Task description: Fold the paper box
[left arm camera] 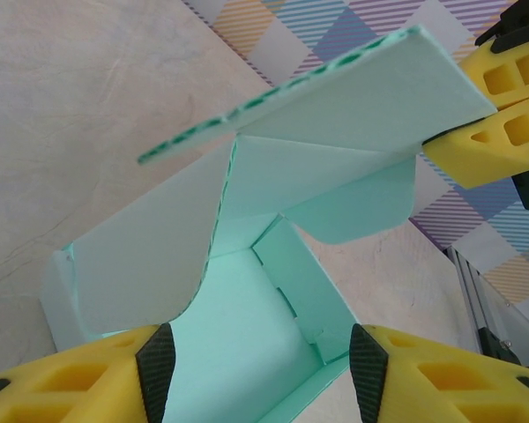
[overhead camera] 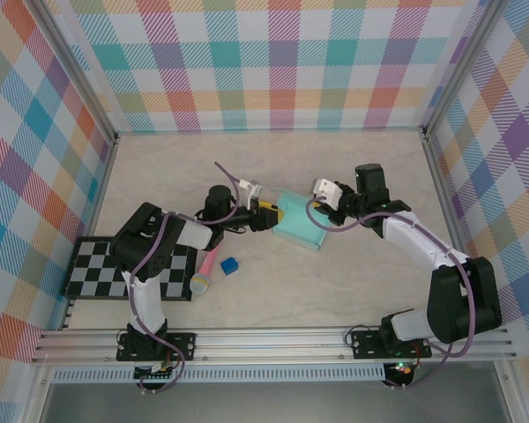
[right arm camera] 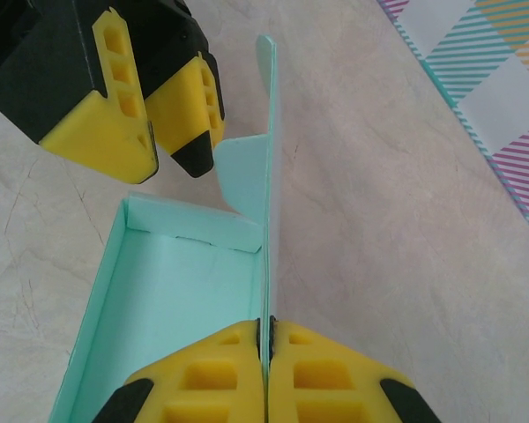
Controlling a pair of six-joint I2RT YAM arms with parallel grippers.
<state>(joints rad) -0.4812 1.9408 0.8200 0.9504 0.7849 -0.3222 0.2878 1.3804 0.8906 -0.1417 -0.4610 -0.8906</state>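
The paper box (overhead camera: 301,227) is a pale mint open tray with its lid panel raised, lying mid-table. My right gripper (right arm camera: 266,339) is shut on the edge of the upright lid panel (right arm camera: 268,176), with the tray's inside (right arm camera: 176,308) to its left. In the left wrist view the lid (left arm camera: 353,97) slants overhead, pinched at its corner by the right gripper (left arm camera: 428,141). My left gripper (left arm camera: 262,374) is open, its black pads (left arm camera: 154,370) either side of the tray's open end, above the floor (left arm camera: 247,317). Curved side flaps (left arm camera: 150,256) hang inward.
A black-and-white checkerboard mat (overhead camera: 97,269) lies at the left near edge. A pink pen-like object (overhead camera: 207,264) and a tiny dark blue cube (overhead camera: 228,265) rest beside it. Plaid walls enclose the beige table (overhead camera: 273,163) on three sides.
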